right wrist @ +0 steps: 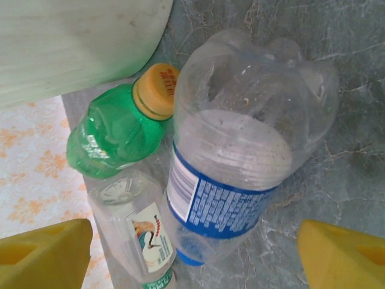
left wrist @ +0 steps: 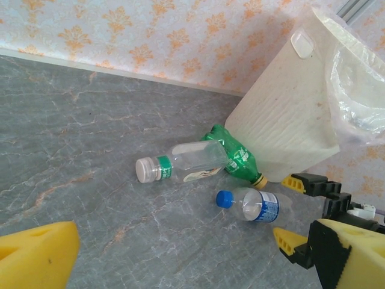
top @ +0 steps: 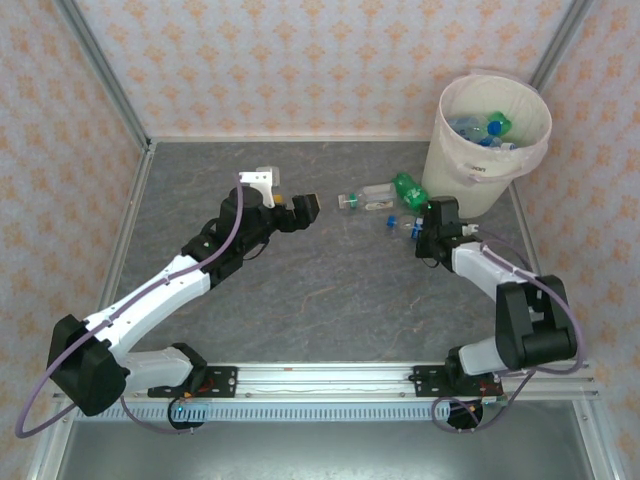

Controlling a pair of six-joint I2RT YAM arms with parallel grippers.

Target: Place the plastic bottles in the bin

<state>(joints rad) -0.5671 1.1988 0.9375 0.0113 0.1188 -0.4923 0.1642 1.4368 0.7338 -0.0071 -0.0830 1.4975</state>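
Note:
Three plastic bottles lie on the table beside the bin [top: 482,175]: a clear one with a white cap [top: 362,199], a green one [top: 409,188], and a clear one with a blue cap and label [top: 401,224]. More bottles [top: 482,128] lie inside the bin. My right gripper [top: 416,236] is open, low over the blue-labelled bottle [right wrist: 240,150], with its yellow pads [right wrist: 45,256] on either side of it and apart from it. The green bottle [right wrist: 114,129] and the white-capped bottle [right wrist: 138,235] lie just beyond. My left gripper [top: 300,208] is open and holds nothing, left of the white-capped bottle [left wrist: 180,164].
The bin's wall [left wrist: 283,114] stands right behind the green bottle [left wrist: 234,158], which touches it. A clear liner [left wrist: 355,90] hangs over the rim. Patterned walls close the table at the back and sides. Bare grey tabletop [top: 320,300] spreads between the arms.

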